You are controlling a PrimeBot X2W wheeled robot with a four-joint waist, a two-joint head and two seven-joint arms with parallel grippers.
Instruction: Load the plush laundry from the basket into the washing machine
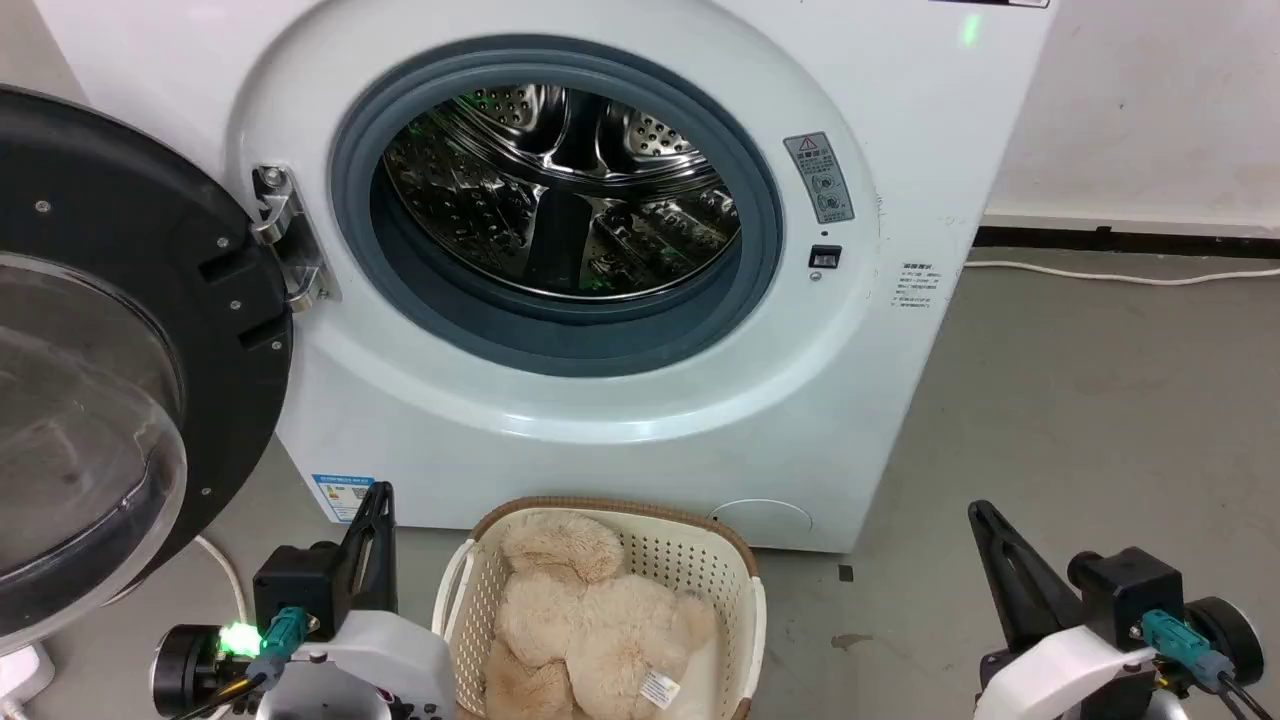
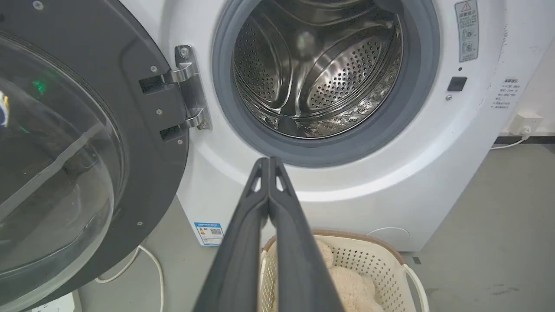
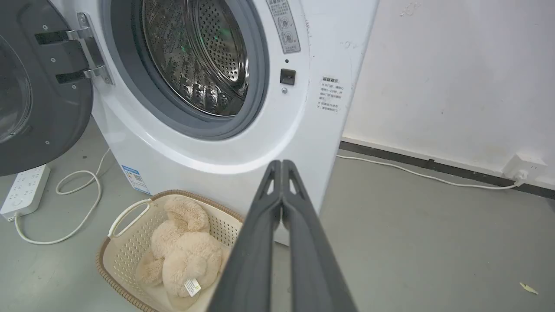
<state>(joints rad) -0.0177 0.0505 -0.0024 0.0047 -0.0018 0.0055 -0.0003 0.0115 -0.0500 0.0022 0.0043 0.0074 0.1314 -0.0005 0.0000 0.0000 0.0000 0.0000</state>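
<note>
The cream-beige plush laundry (image 1: pixel 585 625) (image 2: pixel 347 284) (image 3: pixel 184 255) lies in the perforated basket (image 1: pixel 700 560) (image 2: pixel 373 264) (image 3: pixel 125 255) on the floor, in front of the washing machine (image 1: pixel 620 420) (image 2: pixel 390 173) (image 3: pixel 243 143). The washer's black-framed glass door (image 1: pixel 100 380) (image 2: pixel 65 151) stands swung open to the left, and the steel drum (image 1: pixel 560 190) holds nothing. My left gripper (image 1: pixel 372 497) (image 2: pixel 269 161) is shut and empty, left of the basket. My right gripper (image 1: pixel 978 512) (image 3: pixel 282 164) is shut and empty, well to the basket's right.
A white power strip (image 3: pixel 24 190) and looped cable (image 3: pixel 82 203) lie on the grey floor left of the washer, under the door. Another white cable (image 3: pixel 416 173) runs along the wall to an outlet (image 3: pixel 522 169) at the right. Bare floor (image 1: pixel 1080 420) stretches right of the machine.
</note>
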